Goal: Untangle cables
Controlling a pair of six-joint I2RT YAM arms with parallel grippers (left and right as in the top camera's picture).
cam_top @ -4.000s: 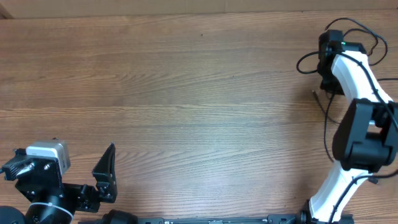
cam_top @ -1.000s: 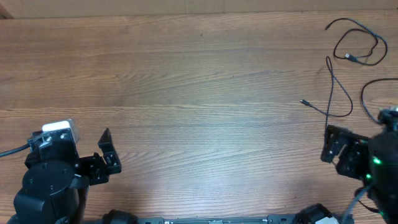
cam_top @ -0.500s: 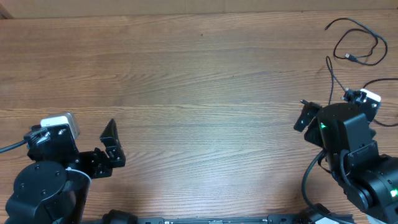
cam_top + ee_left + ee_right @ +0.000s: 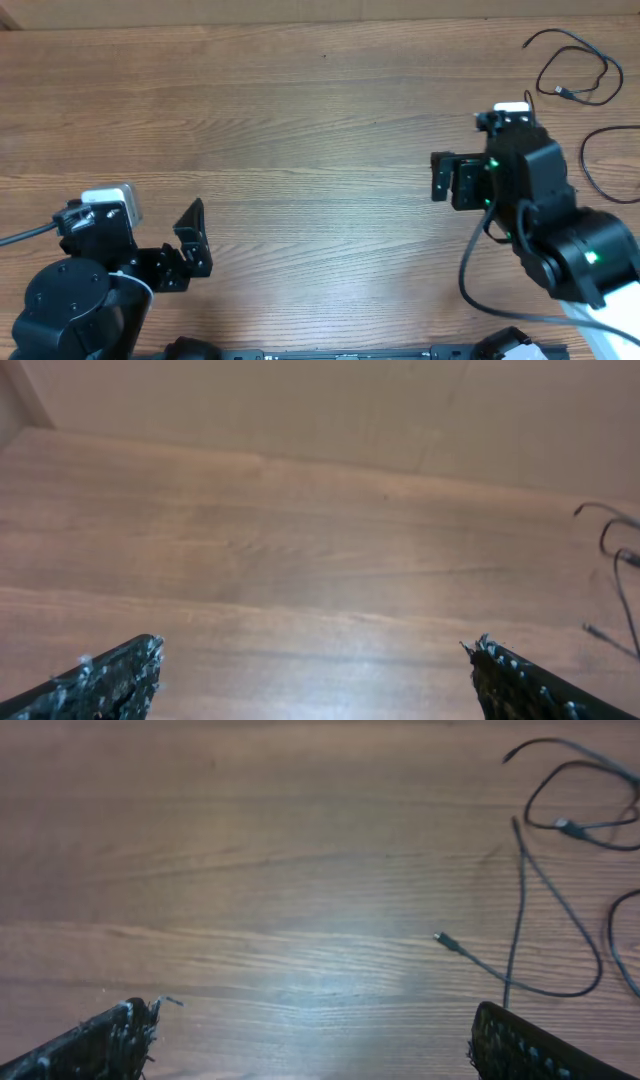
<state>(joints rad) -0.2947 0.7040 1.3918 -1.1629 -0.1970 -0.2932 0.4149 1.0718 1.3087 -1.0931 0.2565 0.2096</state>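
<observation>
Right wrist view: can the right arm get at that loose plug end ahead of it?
Probably yes. The plug end lies on bare table well below and ahead of the open right gripper, a little right of centre, nothing between them. The arm must first descend a good way to reach it.

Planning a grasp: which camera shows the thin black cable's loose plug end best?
Right wrist: the plug end lies unobstructed on the table, its cable curving off to the right. In the overhead view, the right arm hides it. The left wrist view shows it only small and blurred at far right.
</observation>
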